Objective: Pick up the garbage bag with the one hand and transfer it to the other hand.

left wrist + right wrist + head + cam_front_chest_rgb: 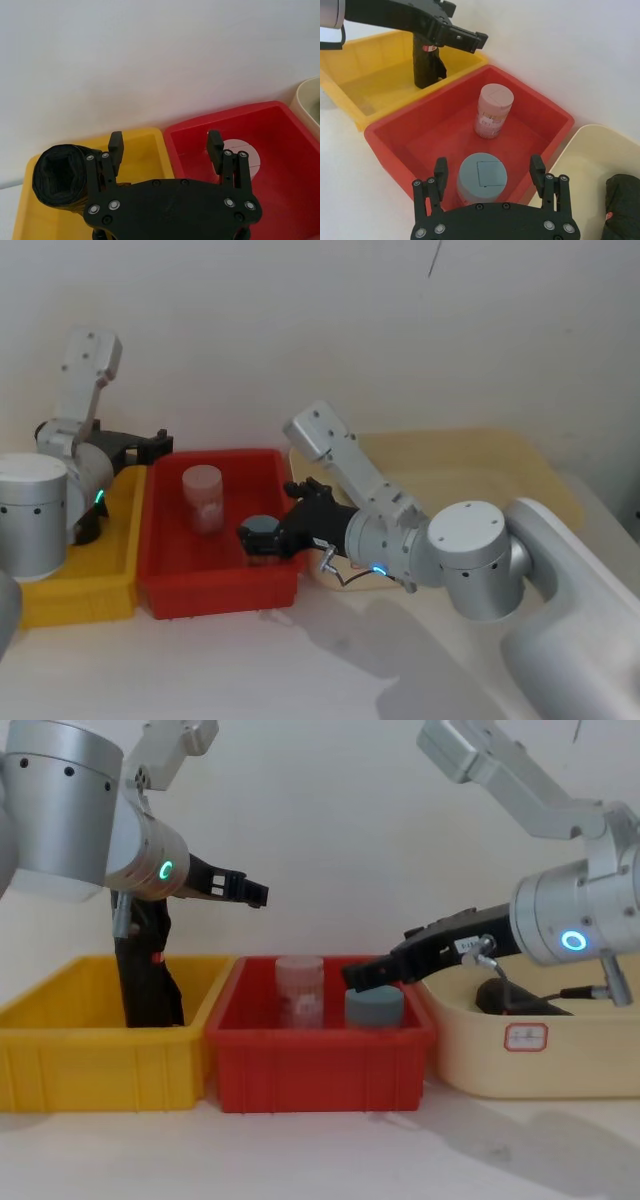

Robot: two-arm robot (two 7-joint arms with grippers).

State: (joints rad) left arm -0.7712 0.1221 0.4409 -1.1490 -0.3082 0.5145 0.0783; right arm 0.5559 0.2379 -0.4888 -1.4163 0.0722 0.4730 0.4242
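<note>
Left gripper [250,892] gapes wide, empty; garbage bag [150,980] stands upright at its 8 o'clock, outside the jaws. Recentre over the roll before closing. Right gripper [365,975] waits open over red bin [320,1065].

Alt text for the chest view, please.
A black garbage bag stands upright in a yellow bin, with the empty left gripper raised just past it, toward the red bin. The empty right gripper hangs low over the red bin, beside a grey-lidded jar.
</note>
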